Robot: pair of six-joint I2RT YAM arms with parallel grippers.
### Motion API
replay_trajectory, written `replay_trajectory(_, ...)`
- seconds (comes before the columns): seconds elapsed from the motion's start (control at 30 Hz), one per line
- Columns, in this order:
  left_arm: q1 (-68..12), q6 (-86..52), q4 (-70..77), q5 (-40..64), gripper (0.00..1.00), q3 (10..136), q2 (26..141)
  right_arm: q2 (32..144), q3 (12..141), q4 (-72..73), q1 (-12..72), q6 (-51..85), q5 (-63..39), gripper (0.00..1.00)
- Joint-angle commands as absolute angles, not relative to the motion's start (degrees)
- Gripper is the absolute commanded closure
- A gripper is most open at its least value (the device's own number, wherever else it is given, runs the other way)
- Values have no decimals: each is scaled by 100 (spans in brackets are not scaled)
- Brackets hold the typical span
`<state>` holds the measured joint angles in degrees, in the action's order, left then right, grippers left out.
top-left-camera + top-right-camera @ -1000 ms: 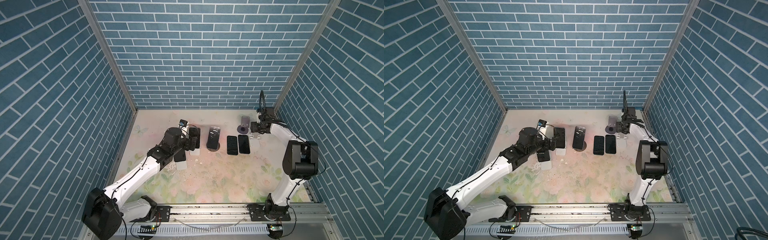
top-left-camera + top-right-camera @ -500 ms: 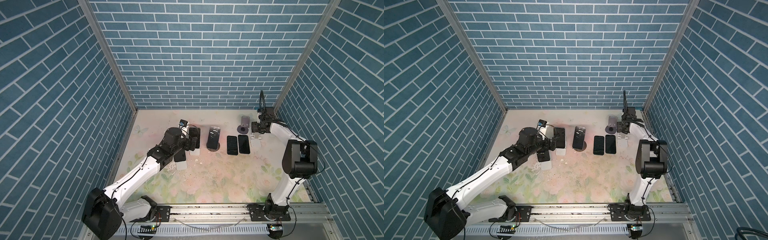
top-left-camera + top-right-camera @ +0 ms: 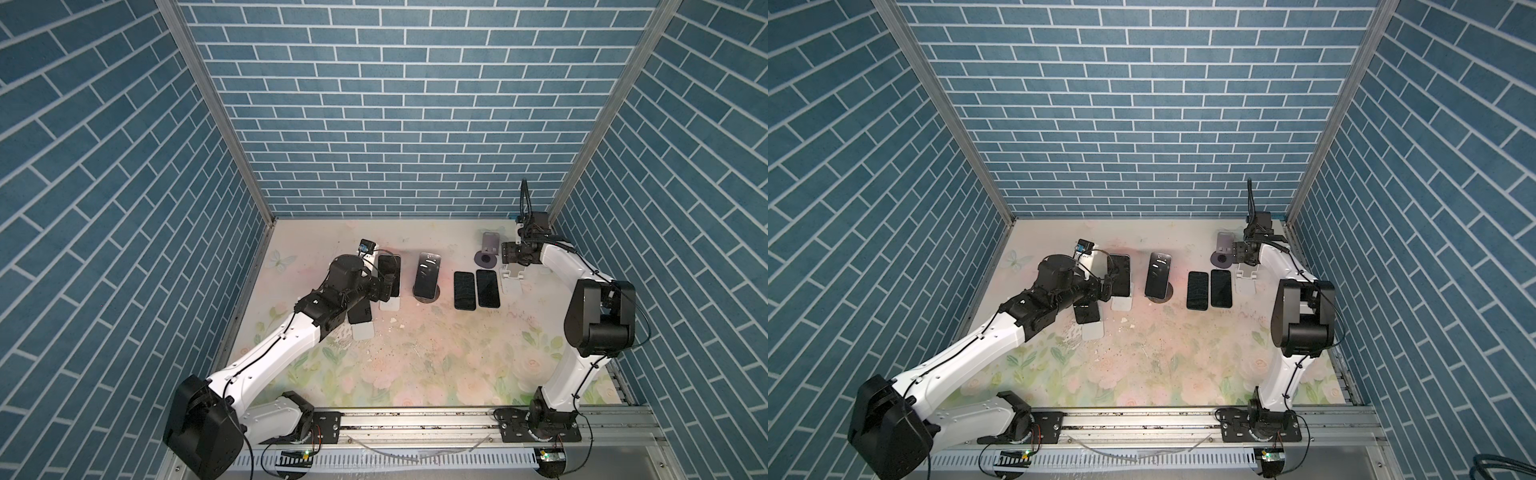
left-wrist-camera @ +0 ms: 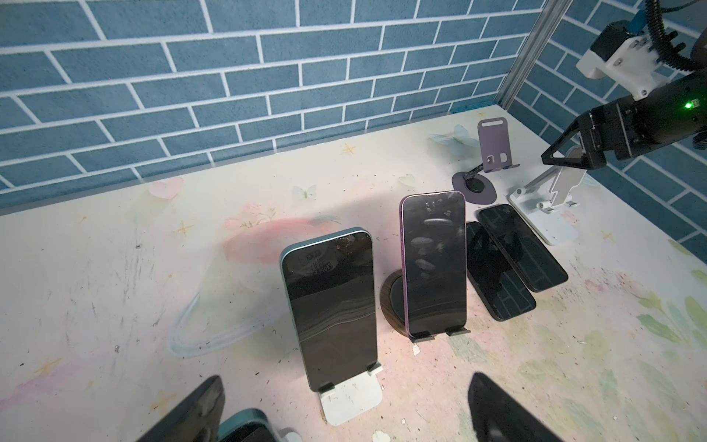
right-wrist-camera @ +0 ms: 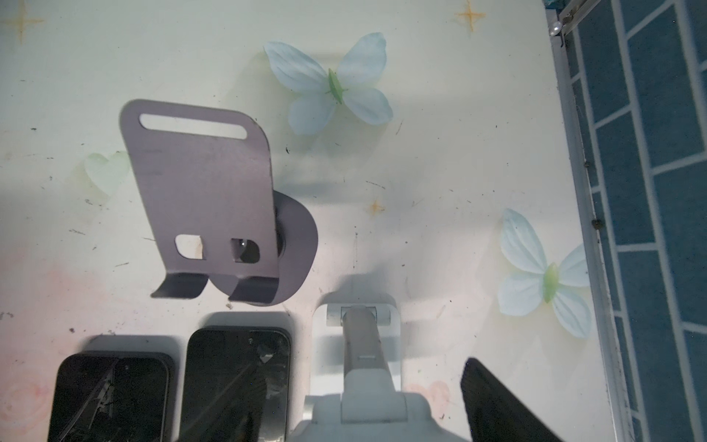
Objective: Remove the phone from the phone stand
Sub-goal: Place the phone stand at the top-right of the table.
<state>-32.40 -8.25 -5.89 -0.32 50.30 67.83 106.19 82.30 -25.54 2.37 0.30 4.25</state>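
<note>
Closing too low is the chief hazard. The left pincer (image 3: pixel 388 284) stands wide open with nothing in it, its fingers (image 4: pixel 195 409) either side of the teal phone (image 4: pixel 331 310). That phone leans upright in its white stand (image 4: pixel 352 398) on the counter (image 4: pixel 114 268), its bottom edge seated behind the stand's small lip. I take it as the one to remove, since the pincer faces it. If the jaws shut near the lip they may catch stand and phone together. The stand looks light and unfixed, so it would likely come up too or topple. A grip high on the glossy edges could slip instead, dropping the phone back onto the lip or face-down.

Crowding is the second worry. The purple phone (image 4: pixel 434 264) on its round stand (image 4: pixel 392 302) is just beside the teal one, so a sideways pull could knock it over. A third phone (image 3: pixel 360 311), also on a stand, sits right under the left wrist, where the arm could bump it on the lift. Two flat phones (image 4: pixel 497 275) lie beyond the purple one.

No help is close. The right pincer (image 3: pixel 506 254) hangs well apart over an empty stand (image 5: pixel 367 344), its two fingers clear of it. Its jaws are parted and hold nothing, so nothing braces the white stand.
</note>
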Motion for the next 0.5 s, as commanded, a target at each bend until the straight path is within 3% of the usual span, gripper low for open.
replay_trajectory(0.0, -3261, -769, -615, -9, 0, 5144, 6745, 10636, 8494, -2768, 264, 128, 457, 18)
replay_trajectory(0.47, -3273, -905, -512, -315, 0, 5072, 6732, 9836, 8308, -2830, 414, 320, 853, 18)
